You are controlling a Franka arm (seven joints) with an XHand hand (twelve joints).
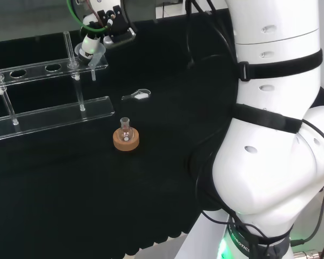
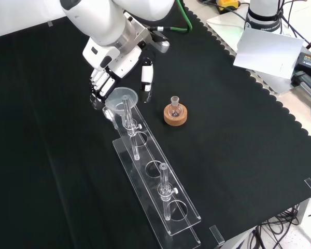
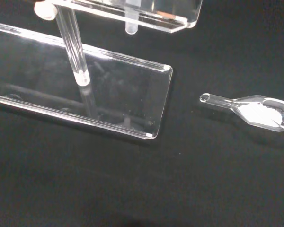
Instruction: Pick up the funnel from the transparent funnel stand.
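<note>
**Hand at the funnel, far end of the clear stand**

In the front view the hand (image 2: 104, 82) sits in the upper left of the frame, right against the wide mouth of the funnel (image 2: 122, 97). The funnel is seated in the end hole of the transparent funnel stand (image 2: 184, 217), its stem hanging down through the top shelf. Dark fingertips (image 2: 100, 89) are curled at the funnel's left rim, and a white finger (image 2: 146, 77) points downward, apart from the bowl on its right side. Whether the fingers actually close on the rim I cannot tell from here; clear glass against black cloth hides the contact.

In the head view the hand (image 1: 92, 46) is at the upper left, directly over the funnel (image 1: 94, 60) at the right end of the stand (image 1: 59, 110).

A small round flask (image 2: 174, 108) stands upright on a cork ring (image 2: 175, 117) just right of the stand in the front view, well clear of the hand. A glass spoon-shaped scoop (image 3: 255, 108) holding a little white powder lies flat on the desk (image 2: 238, 129) beside the stand's base in the wrist view.
</note>
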